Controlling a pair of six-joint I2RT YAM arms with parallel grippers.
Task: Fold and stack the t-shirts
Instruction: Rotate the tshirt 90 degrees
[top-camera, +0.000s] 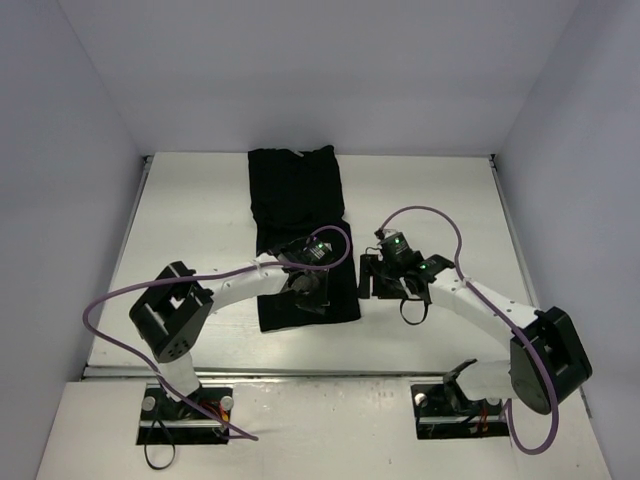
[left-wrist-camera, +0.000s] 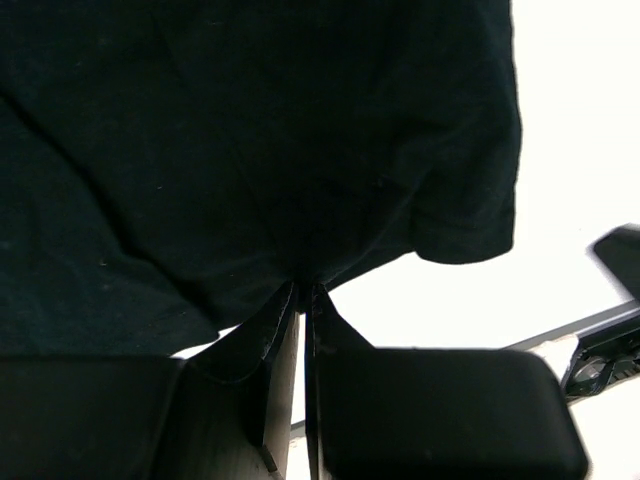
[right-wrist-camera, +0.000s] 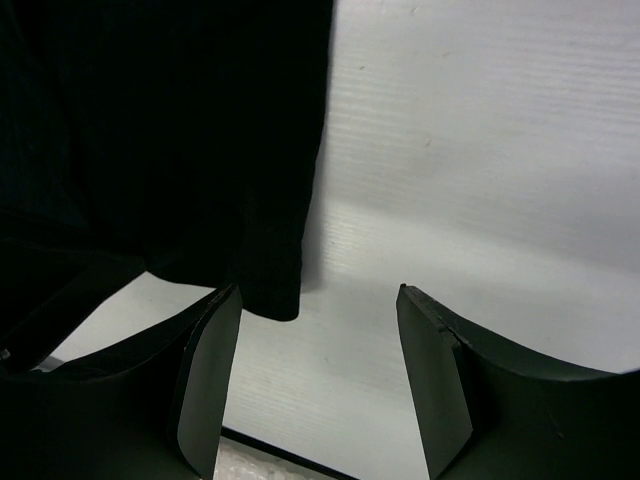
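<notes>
We are eyeing a thin pinch on the black t-shirt, which is lying lengthwise mid-worktop.
Left hand is clenching only a nip of cloth edge, which we are judging could be slipping free or lifting one layer. Right hand is hanging released just beside the shirt's right edge, grasping nothing, so we are risking a skewed fold. Purple cable is looping over that arm, possibly snagging.

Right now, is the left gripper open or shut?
Shut: the left gripper pinches the black t-shirt at its edge, jaws together.
</notes>
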